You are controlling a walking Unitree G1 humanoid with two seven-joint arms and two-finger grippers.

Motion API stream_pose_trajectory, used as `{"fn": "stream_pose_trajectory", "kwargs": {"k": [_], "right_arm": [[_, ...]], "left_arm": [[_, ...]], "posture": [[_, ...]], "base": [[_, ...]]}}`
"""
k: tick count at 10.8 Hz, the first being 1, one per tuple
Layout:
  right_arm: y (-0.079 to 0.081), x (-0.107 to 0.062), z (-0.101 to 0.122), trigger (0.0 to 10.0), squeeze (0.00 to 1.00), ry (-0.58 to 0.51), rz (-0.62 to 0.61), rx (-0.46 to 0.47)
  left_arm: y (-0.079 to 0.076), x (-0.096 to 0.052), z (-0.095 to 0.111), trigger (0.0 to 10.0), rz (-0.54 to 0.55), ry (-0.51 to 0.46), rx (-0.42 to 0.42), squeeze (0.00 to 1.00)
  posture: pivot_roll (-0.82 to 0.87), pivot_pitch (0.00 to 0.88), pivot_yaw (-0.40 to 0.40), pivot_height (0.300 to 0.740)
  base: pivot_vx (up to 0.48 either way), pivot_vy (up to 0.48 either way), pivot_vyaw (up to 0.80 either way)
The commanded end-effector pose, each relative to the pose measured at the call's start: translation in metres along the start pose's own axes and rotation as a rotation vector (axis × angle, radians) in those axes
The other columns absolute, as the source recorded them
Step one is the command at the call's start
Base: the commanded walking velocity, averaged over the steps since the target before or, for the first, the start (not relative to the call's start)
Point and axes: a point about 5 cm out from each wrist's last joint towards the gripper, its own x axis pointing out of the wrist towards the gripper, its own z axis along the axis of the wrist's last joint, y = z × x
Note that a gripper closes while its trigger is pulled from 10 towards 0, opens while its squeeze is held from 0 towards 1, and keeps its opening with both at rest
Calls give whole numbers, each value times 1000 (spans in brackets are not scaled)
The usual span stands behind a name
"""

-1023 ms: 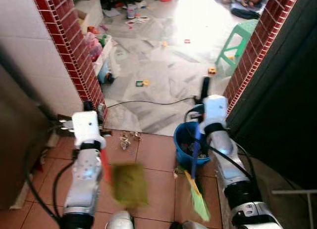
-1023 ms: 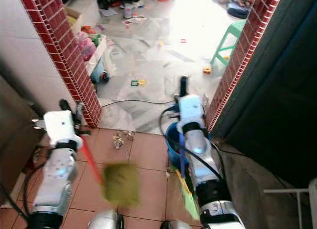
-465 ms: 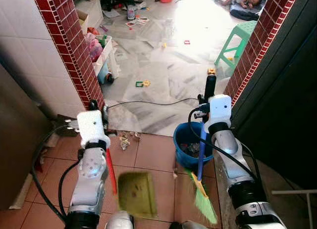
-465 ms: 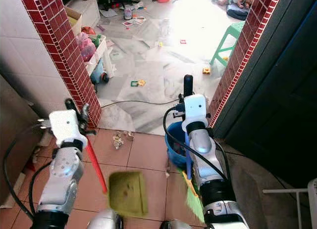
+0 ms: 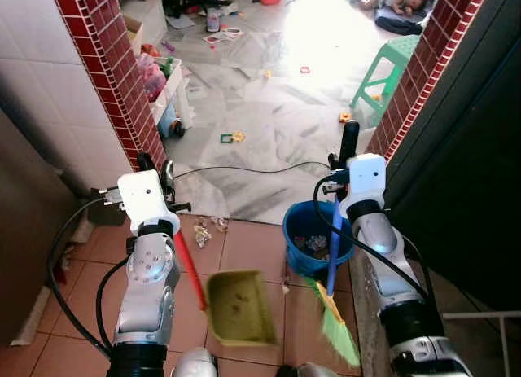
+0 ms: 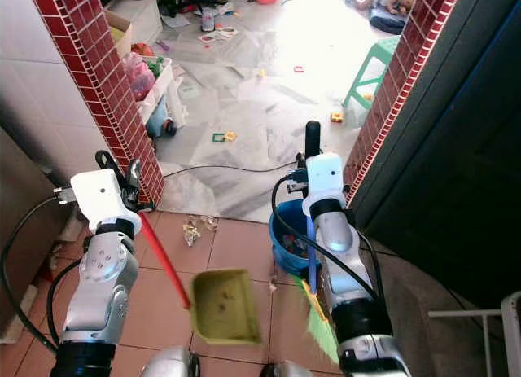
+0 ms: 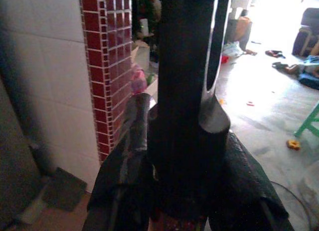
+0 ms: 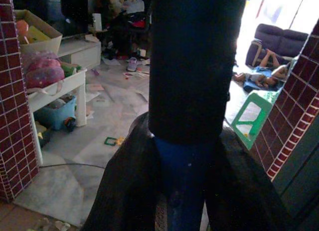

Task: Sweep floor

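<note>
No readable brand or text on anything in frame.

Left claw (image 5: 155, 167) is closed round the red handle of the dustpan (image 5: 238, 307): olive-green plastic tray, rectangular, raised rim, held tilted over the terracotta floor tiles (image 5: 252, 251). Left wrist view shows the black grip end of that handle clamped between the black fingers (image 7: 127, 156).

Right claw (image 5: 348, 149) is clamped on the broom (image 5: 334, 255): black grip on top, blue shaft, yellow collar, green bristles hanging just beside the blue bucket (image 5: 313, 230). Right wrist view has the same black-over-blue shaft squeezed between the padded fingers (image 8: 127, 191).

Bucket is round, blue plastic, with scraps inside, sitting on the tiles at the threshold. Crumpled litter (image 5: 203, 230) lies on the tiles near the left arm.

Opening is framed by red mosaic-tiled pillars, left (image 5: 110, 76) and right (image 5: 419, 76). A black cable (image 5: 244, 168) crosses the grey marble floor (image 5: 269, 133) just past the threshold. Beyond: scattered small toys, a green plastic stool (image 5: 391, 67), white shelving with bags. Dark door panel (image 5: 472, 165) close on the right.
</note>
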Motion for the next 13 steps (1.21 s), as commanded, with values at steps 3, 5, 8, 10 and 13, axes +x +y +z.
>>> {"fn": "stream_pose_trajectory", "kwargs": {"k": [3,5,8,10,13], "right_arm": [[-1,3,13,10000,0,-31,-4,17],[-3,4,16,10000,0,-41,-15,19],[-2,4,18,10000,0,-55,-19,1],[0,5,19,10000,0,-58,-13,-5],[-1,4,19,10000,0,-60,-16,-10]], "left_arm": [[-5,6,19,10000,-24,-45,-26,0],[-8,10,23,10000,-35,-58,-29,0],[-15,9,25,10000,-94,-59,-19,0],[-14,9,25,10000,-93,-58,-14,0],[-10,9,28,10000,-56,-77,-12,0]], "posture": [[8,28,-32,740],[1,25,-27,740],[4,17,-30,740],[6,16,-30,740],[1,17,-19,740]], "base": [[0,480,0],[0,476,0],[377,231,0],[480,0,0],[141,0,0]]}}
